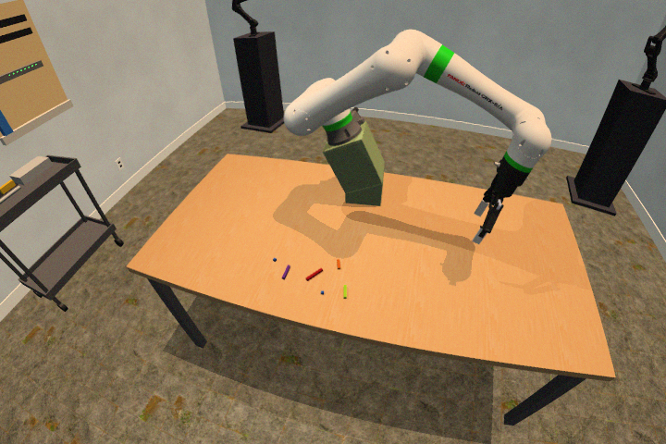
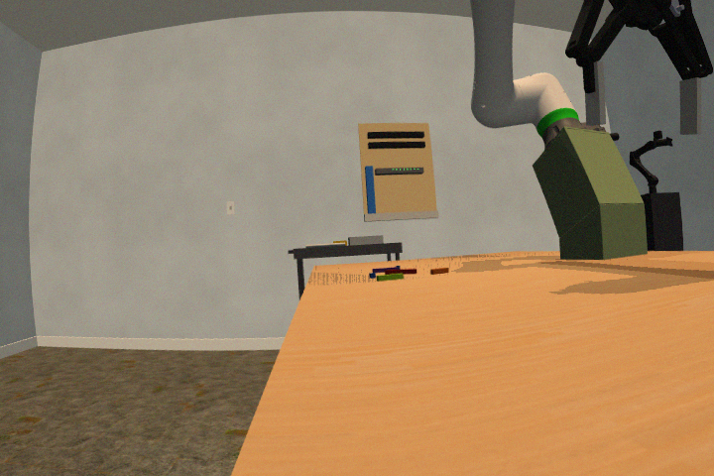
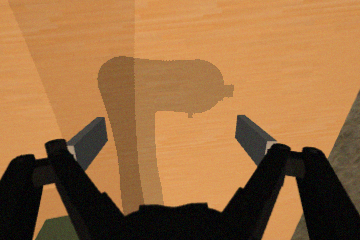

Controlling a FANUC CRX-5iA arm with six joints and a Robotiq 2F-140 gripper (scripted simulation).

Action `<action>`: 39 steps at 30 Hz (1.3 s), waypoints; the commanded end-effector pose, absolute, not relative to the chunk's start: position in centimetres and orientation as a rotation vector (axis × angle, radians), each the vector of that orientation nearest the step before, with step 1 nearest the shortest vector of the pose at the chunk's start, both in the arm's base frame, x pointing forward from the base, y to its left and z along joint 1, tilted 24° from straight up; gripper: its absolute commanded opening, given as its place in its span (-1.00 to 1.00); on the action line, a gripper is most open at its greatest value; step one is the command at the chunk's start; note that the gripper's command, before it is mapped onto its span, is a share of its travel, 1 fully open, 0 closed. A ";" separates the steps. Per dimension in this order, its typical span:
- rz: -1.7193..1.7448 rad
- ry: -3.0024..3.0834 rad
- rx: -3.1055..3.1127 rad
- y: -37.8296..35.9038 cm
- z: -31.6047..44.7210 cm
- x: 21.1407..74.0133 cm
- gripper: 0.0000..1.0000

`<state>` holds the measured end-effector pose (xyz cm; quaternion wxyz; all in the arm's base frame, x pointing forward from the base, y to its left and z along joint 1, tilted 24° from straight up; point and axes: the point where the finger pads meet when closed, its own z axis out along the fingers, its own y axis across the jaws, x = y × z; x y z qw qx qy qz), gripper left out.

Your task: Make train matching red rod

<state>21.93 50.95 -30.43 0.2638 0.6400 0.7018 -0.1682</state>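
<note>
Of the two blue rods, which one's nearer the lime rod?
The blue rod just beside the lime rod; the other lies beyond the purple rod.

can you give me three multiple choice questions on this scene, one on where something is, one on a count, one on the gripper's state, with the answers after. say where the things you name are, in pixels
1. Which rod lies nearest the lime rod [image 1: 345,291] [image 2: 390,277]?
a) the purple rod
b) the orange rod
c) a blue rod [image 1: 322,292]

2. How many blue rods are on the table [image 1: 423,314] [image 2: 453,364] [image 3: 198,150]?
a) one
b) two
c) four

3. How is the gripper [image 1: 479,222] [image 2: 643,103] [image 3: 172,127]?
a) open, holding nothing
b) shut on the red rod
c) shut on nothing

Key:
1 c: the top view shows that short blue rod just beside the lime one.
2 b: the top view shows one beside the purple rod [image 1: 286,272] and one beside the lime rod.
3 a: the wrist view shows its fingers wide apart with only table beyond.
</note>
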 end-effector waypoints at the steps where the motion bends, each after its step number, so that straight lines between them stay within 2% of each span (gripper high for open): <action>1: -0.371 1.750 1.880 50.1 -29.6 24.6 1.00; 39: 0.081 0.416 2.578 38.4 -23.9 40.9 1.00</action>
